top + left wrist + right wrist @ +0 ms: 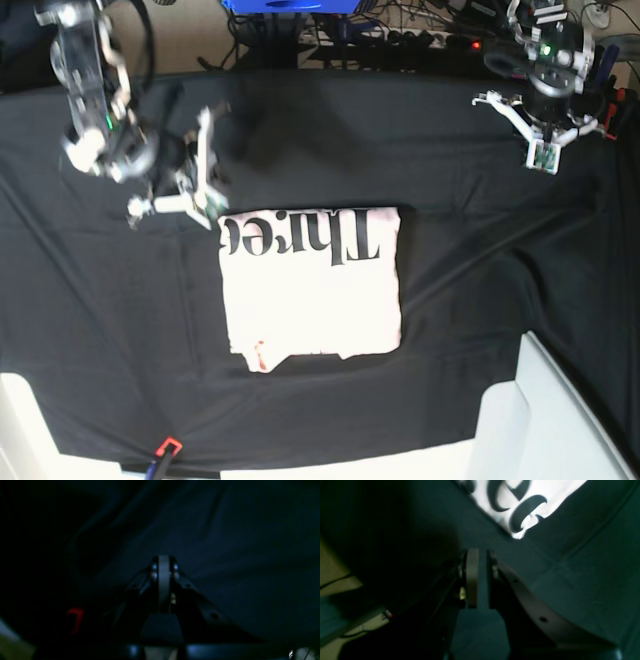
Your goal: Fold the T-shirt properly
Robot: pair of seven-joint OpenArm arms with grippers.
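Tee [312,285] sits centre frame in the base view, already a squarish folded packet on the cloth [480,330], lettering along its top edge, running left-right. Right gripper [205,165] hangs just off the packet's upper-left corner, jaws a narrow slit apart, nothing held. Left gripper [543,150] is well apart at upper right, jaws together, empty.

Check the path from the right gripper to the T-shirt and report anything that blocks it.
Nothing visible blocks it. The right gripper hangs just off the upper corner of the T-shirt, with only bare black table cloth between them. Its jaws stand slightly apart and hold nothing.
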